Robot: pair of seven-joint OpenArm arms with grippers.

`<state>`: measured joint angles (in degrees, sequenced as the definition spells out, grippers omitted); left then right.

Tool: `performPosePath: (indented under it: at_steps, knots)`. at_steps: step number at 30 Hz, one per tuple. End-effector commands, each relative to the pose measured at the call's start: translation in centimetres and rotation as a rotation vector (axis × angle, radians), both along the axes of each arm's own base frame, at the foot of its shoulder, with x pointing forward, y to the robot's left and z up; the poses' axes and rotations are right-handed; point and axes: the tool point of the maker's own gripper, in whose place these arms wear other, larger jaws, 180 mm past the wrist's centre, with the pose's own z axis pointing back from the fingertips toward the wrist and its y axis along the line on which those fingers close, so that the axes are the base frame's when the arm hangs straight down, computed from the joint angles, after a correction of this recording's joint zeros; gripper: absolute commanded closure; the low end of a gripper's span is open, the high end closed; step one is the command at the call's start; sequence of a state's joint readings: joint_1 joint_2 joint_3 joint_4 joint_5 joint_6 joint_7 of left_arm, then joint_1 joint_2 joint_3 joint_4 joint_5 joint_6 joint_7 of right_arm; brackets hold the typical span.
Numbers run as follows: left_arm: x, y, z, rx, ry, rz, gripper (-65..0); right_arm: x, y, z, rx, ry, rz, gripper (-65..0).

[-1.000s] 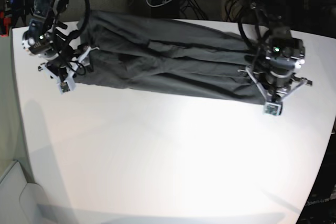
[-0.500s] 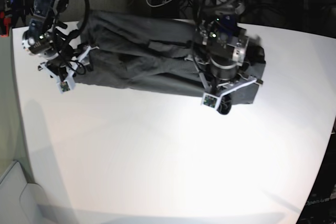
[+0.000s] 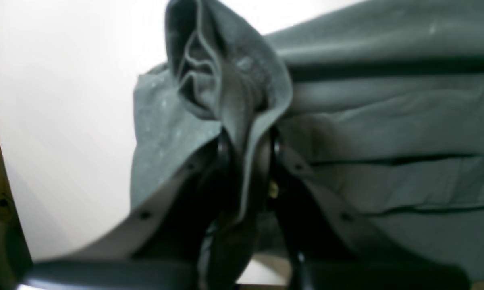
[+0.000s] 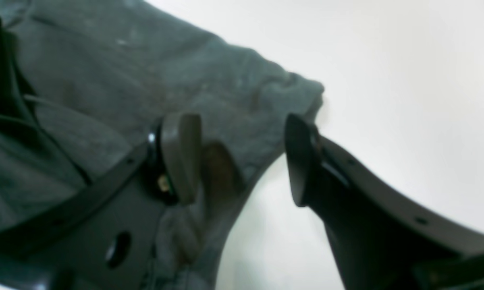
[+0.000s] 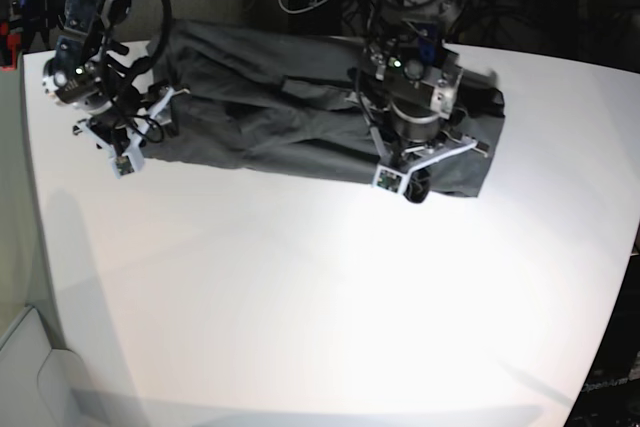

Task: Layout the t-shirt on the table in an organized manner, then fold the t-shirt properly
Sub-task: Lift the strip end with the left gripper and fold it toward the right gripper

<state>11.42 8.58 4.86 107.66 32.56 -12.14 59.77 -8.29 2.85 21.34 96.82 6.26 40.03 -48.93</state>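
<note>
The left tool (image 3: pixel 246 149) pinches a fold of the t-shirt (image 3: pixel 387 121); the right tool (image 4: pixel 237 157) gapes wide over its edge.

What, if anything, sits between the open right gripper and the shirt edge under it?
Nothing visible. The right gripper hangs open straight over the t-shirt corner, with one finger above cloth and the other above bare table. The left gripper is already shut on a fold of the shirt.
</note>
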Motion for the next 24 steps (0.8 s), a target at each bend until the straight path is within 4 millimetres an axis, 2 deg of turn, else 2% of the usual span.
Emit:
performPosePath:
  at_steps: [1,4,10,13,15,18,21,24]
  knots:
    - [0.8,-0.8,1.1,-0.016,-0.045,-0.013,-0.4,0.9,-0.2,1.1,0.000,-0.044,0.001,-34.0]
    - [0.8,-1.8,1.3,-0.018,-0.050,-0.044,-0.5,0.9,-0.1,1.1,0.001,-0.044,0.002,-34.0]
    - [0.9,-2.0,1.4,-0.022,-0.050,-0.053,-2.7,0.9,-0.1,1.1,0.001,-0.044,0.004,-34.0]
    - [0.8,-2.7,1.4,-0.026,-0.051,-0.076,-11.5,0.9,-0.1,1.1,0.001,-0.044,0.002,-34.0]
    - [0.6,-4.0,1.5,-0.034,-0.053,-0.113,-20.9,0.9,-0.1,1.1,0.001,-0.044,0.004,-34.0]
    - [-0.2,-6.6,1.7,-0.035,-0.060,-0.215,-31.1,0.9,-0.1,1.1,0.001,-0.044,0.004,-34.0]
    - [-0.9,-8.5,1.8,-0.018,-0.068,-0.310,-36.1,0.9,-0.1,1.1,0.001,-0.044,0.004,-34.0]
    - [-0.8,-9.1,3.1,-0.029,-0.108,-0.330,-37.9,0.9,-0.2,1.1,0.000,-0.046,0.001,-34.0]
